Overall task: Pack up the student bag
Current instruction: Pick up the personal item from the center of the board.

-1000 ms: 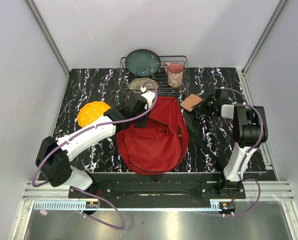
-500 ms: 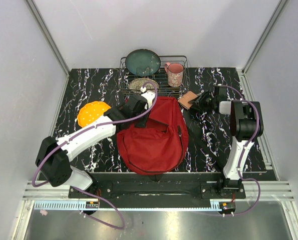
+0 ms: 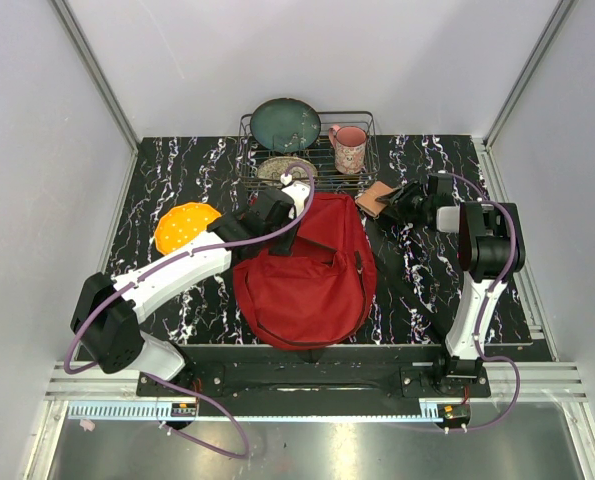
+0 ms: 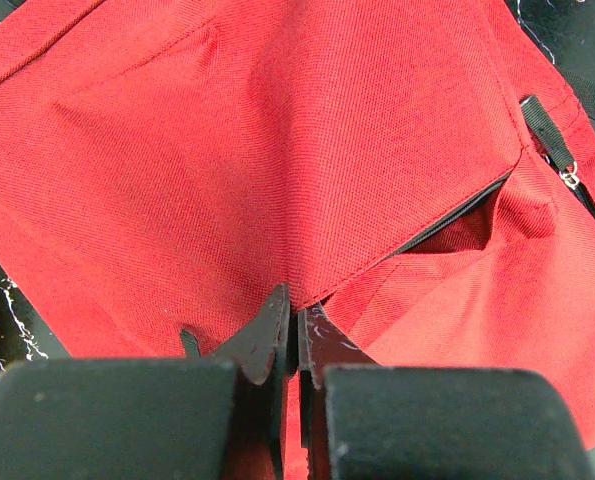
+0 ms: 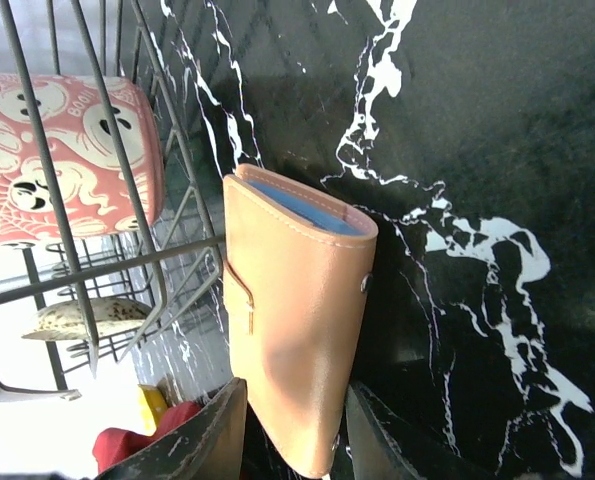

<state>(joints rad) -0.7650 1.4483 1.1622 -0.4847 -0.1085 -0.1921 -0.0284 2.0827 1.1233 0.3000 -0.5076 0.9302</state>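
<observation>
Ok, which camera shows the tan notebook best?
Right wrist: the tan notebook is large and close, blue edge visible. Top external shows it small beside the dish rack. Left wrist shows just the red bag.

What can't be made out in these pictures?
- Student bag interior: top view, flap and left arm cover it; left wrist view shows only red lining.
- Whether the right tool presses the tan wallet: right wrist view, bottom edge cuts off the contact.
- Speckled dish: top view, rack wires and cable cross it.

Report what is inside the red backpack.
Through the open zip of the student bag, only red lining shows; the flap the left gripper pinches covers anything deeper.
</observation>
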